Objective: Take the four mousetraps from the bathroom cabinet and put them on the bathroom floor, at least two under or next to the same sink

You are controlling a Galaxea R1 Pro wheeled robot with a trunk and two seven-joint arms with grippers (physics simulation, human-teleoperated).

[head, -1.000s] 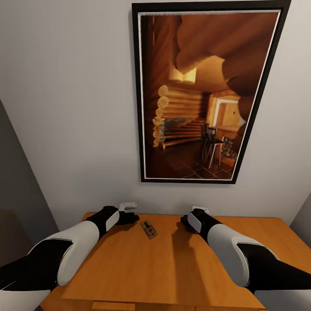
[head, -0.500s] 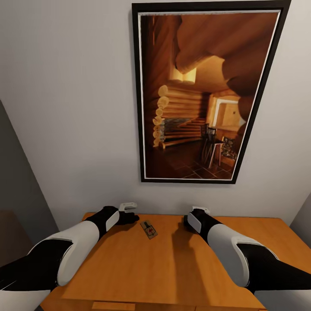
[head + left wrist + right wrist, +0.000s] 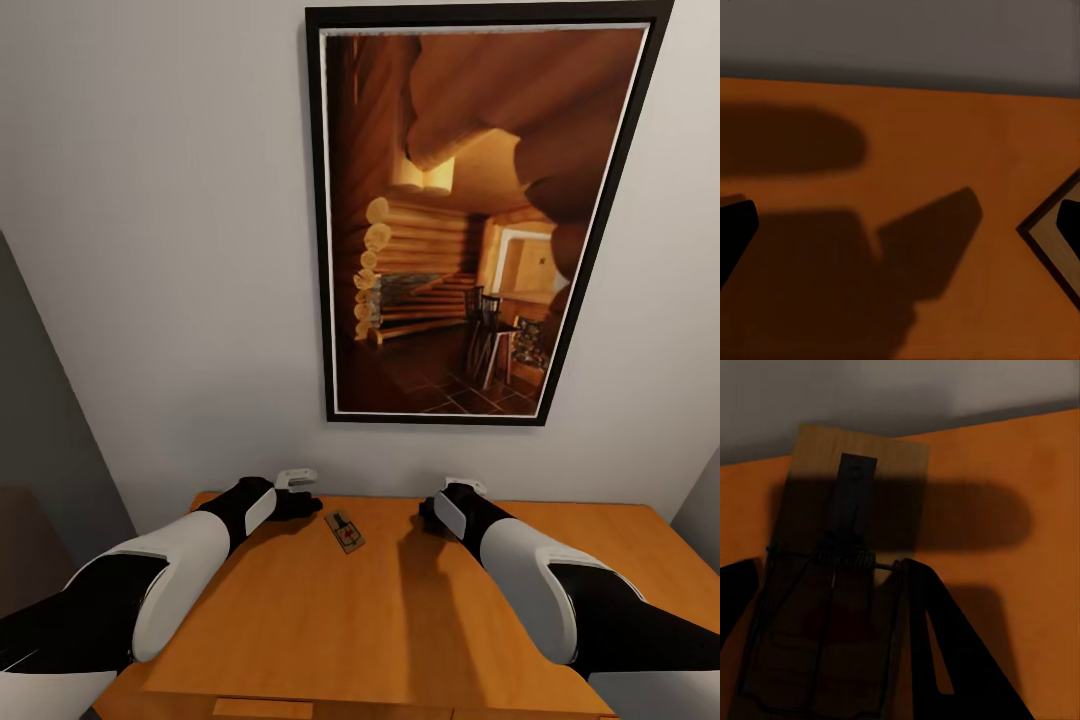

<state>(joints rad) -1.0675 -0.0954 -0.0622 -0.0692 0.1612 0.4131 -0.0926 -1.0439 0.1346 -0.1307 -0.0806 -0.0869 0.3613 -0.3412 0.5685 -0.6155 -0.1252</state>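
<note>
One mousetrap (image 3: 344,531), a small brown board with dark wire, lies on the orange-brown cabinet (image 3: 400,620) top near the wall. My left gripper (image 3: 300,497) hovers just left of it, open; in the left wrist view its fingers (image 3: 733,232) stand wide apart and a corner of that mousetrap (image 3: 1050,240) shows beside one finger. A second mousetrap (image 3: 855,472) lies flat on the cabinet top against the wall, under my right gripper (image 3: 832,577). Its two dark fingers (image 3: 945,660) press against the board's long sides.
A large framed picture (image 3: 470,220) of a log interior hangs on the white wall right behind the cabinet. A grey panel (image 3: 30,420) stands at the left. The cabinet's front edge and drawer tops (image 3: 280,708) show at the bottom.
My right gripper's fingers nudged slightly right and came back. The left arm and the mousetrap between the arms have not moved.
</note>
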